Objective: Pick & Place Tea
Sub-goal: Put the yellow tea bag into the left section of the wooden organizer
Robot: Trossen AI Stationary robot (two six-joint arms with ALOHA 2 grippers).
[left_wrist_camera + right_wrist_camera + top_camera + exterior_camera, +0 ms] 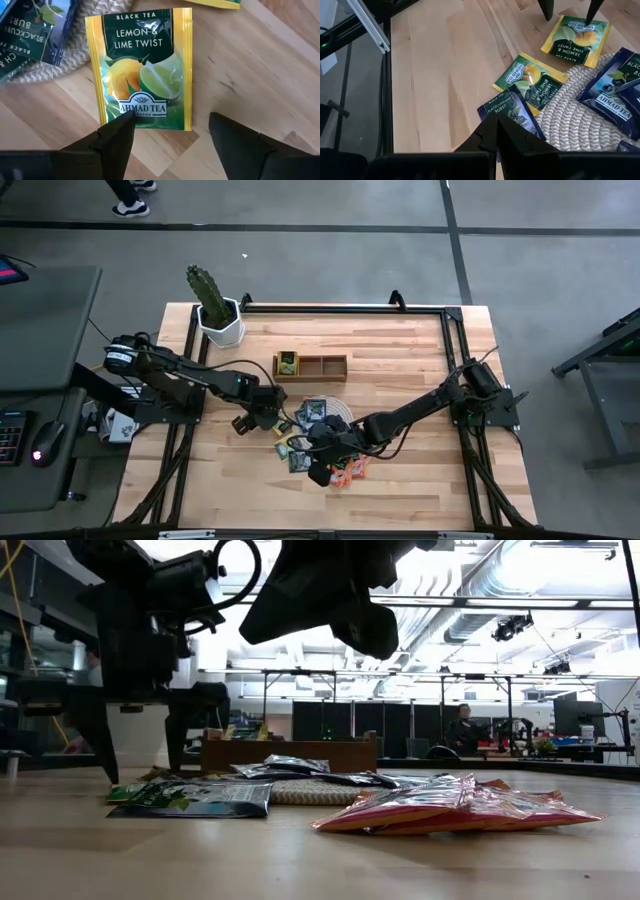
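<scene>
Left gripper (170, 132) spread wide, poised low over a lemon and lime sachet (140, 70) lying flat on the desk (420, 360), near centre of the high view just left of the round woven mat (570, 107); one finger overlapping the sachet's lower edge in the left wrist view, the other out over bare wood. Right gripper (496, 132) closed tight and empty, hovering over a blackcurrant sachet (507, 107) at the mat's edge, lower centre of the high view. Other sachets scattered on and around the mat, a red-orange cluster (460, 805) at lower right of the low view. Wooden tray (311, 366) above the pile, one sachet already in its left compartment. Likely risks: thin, flat packet skidding along the wood instead of lifting; fingers closing off-centre and catching only a corner; crowded arms brushing together or disturbing neighbouring sachets.
</scene>
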